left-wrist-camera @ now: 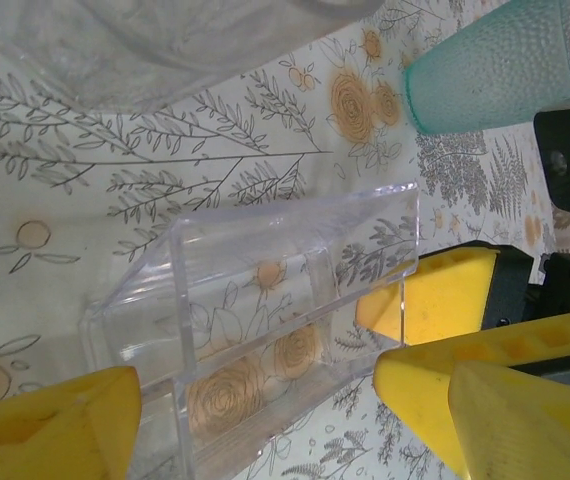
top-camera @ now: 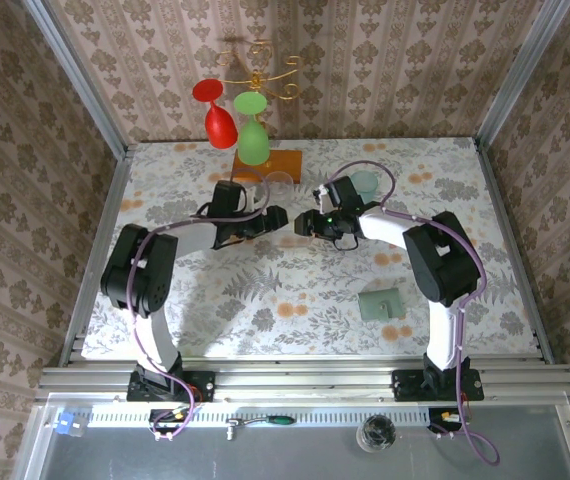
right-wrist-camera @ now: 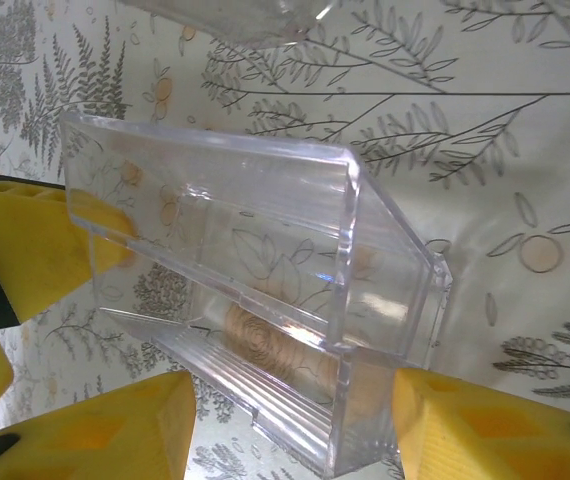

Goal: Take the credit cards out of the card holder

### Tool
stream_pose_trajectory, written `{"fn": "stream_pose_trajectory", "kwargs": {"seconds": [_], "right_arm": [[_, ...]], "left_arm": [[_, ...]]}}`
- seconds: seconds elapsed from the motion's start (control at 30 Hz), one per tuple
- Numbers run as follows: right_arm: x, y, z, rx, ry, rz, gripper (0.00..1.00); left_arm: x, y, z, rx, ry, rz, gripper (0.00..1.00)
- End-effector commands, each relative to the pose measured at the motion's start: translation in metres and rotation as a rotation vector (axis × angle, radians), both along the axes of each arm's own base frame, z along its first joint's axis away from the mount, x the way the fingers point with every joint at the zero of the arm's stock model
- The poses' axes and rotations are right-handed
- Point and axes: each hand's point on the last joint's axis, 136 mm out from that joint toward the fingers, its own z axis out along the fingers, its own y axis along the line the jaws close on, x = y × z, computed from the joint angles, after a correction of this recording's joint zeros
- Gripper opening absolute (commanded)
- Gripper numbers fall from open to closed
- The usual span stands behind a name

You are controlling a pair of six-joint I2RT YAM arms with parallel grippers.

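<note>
**Top view.** One table [top-camera: 215, 300] with a flower-and-fern cloth is walled on three sides by patterned panels, with metal posts at the corners. An aluminium rail [top-camera: 295, 382] runs along the bottom of the frame. Two arms reach in from it, and the left gripper [top-camera: 273, 218] and right gripper [top-camera: 303, 222] meet tip to tip at centre frame. One card holder [top-camera: 381, 303], pale grey-green, lies flat on the table at lower right. It is just left of the right arm's upright link and well apart from both grippers. At upper centre, one gold rack [top-camera: 257, 70] on a wooden base [top-camera: 283, 160] carries two stemmed glasses, one red [top-camera: 215, 110] and one green [top-camera: 253, 138]. One clear tumbler [top-camera: 280, 182] stands just below the base. One teal cup [top-camera: 363, 182] stands just above the right gripper.

**Left wrist.** One clear plastic box [left-wrist-camera: 265, 290] lies on the cloth mid-frame. The left gripper's two yellow fingers [left-wrist-camera: 55, 425] sit in the bottom corners, spread wide, with the box's near end between them. The right-hand finger stands clear of the box. Two more yellow fingers, the right gripper's, stand at the box's right end. The tumbler is at upper left and the teal cup at upper right.

**Right wrist.** The box takes the centre. The right gripper's two fingers [right-wrist-camera: 105, 435], at bottom left and bottom right, flank its near end close against its edges. I cannot tell whether they pinch it. Two fingers of the left gripper show at the left edge, one partly through the box wall.
</note>
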Motion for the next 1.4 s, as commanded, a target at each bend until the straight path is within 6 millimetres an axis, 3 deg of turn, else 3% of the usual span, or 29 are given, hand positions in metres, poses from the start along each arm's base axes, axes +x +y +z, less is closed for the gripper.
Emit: {"fn": "stream_pose_trajectory", "kwargs": {"seconds": [0.0,0.07,0.47,1.37], "right_arm": [[-0.002,-0.007,0.016,0.005,-0.035,-0.006,0.54],[-0.002,-0.015,0.020,0.008,-0.035,-0.028,0.54],[0.002,-0.050,0.017,-0.026,-0.023,-0.089,0.54],[0.004,-0.065,0.018,-0.052,-0.031,-0.107,0.54]], "left_arm": [[-0.002,-0.025,0.017,-0.073,-0.001,-0.070,0.80],[-0.008,-0.039,0.018,-0.080,0.001,-0.102,0.80],[-0.007,-0.060,0.016,-0.129,0.015,-0.122,0.80],[-0.002,-0.073,0.011,-0.157,0.022,-0.132,0.80]]}}
